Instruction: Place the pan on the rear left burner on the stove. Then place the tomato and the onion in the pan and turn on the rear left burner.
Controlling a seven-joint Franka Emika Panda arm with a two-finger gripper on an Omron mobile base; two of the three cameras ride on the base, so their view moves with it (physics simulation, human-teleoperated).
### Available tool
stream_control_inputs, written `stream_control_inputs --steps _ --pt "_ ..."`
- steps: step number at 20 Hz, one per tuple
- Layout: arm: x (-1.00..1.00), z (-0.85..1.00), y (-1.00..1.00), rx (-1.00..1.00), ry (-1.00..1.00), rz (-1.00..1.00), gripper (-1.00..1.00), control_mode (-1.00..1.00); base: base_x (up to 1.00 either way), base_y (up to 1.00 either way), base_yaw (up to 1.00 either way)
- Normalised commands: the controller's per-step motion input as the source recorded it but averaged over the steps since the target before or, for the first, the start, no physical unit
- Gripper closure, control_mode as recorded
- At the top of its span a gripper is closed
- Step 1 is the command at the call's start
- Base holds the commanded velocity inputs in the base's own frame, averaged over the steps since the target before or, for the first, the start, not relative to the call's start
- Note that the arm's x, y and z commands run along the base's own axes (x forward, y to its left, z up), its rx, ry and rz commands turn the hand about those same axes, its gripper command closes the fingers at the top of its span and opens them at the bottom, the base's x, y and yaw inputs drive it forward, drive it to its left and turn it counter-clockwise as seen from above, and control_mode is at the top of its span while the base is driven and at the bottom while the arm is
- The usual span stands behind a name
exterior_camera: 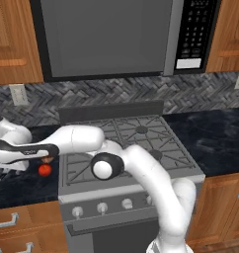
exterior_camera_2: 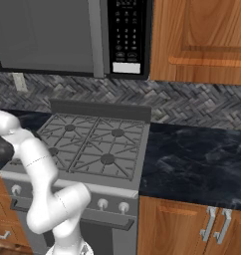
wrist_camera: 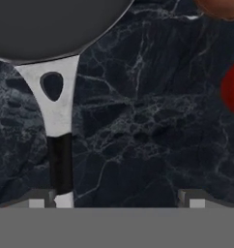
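Pan (wrist_camera: pixel 51 24) lies on the dark marble counter (wrist_camera: pixel 148 135) left of the stove (exterior_camera: pixel 136 143), its round black bowl at the top left of the hand view and its handle (wrist_camera: pixel 58 140) running down from it: a silvery bracket with a teardrop hole, then a dark grip, then a silvery tip. The gripper (wrist_camera: pixel 116 201) hangs over the counter with its jaws spread wide and nothing between them; one fingertip (wrist_camera: pixel 39 199) sits just beside the handle's tip, the other (wrist_camera: pixel 194 199) well off to the side over bare marble. A bright red tomato (wrist_camera: pixel 232 89) shows at the right edge of the hand view, and the pale orange-pink onion (wrist_camera: pixel 220 7) at its top right corner. From the left base camera the white arm (exterior_camera: pixel 72 141) reaches leftward off the stove, with the tomato (exterior_camera: pixel 44 170) on the counter just below the forearm. All four grates are bare, the rear left burner (exterior_camera: pixel 109 133) included.
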Motion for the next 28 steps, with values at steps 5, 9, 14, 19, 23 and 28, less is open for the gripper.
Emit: stream_control_inputs --steps 5,9,14,19,23,28 --pt "0.09 -0.11 0.18 0.0 0.04 0.0 -1.0 -1.0 0.0 0.0 0.0" --pt "0.07 -0.12 0.18 0.0 0.03 0.0 -1.0 -1.0 0.0 0.0 0.0" --pt "0.01 -0.15 0.08 0.0 0.01 0.0 -1.0 -1.0 0.0 0.0 0.0" --pt "0.03 -0.14 0.07 0.0 0.01 0.0 -1.0 -1.0 0.0 0.0 0.0" --pt "0.08 -0.12 0.08 0.0 0.0 0.0 -1.0 -1.0 0.0 0.0 0.0" --pt "0.12 -0.12 0.09 0.0 0.01 0.0 -1.0 -1.0 0.0 0.0 0.0"
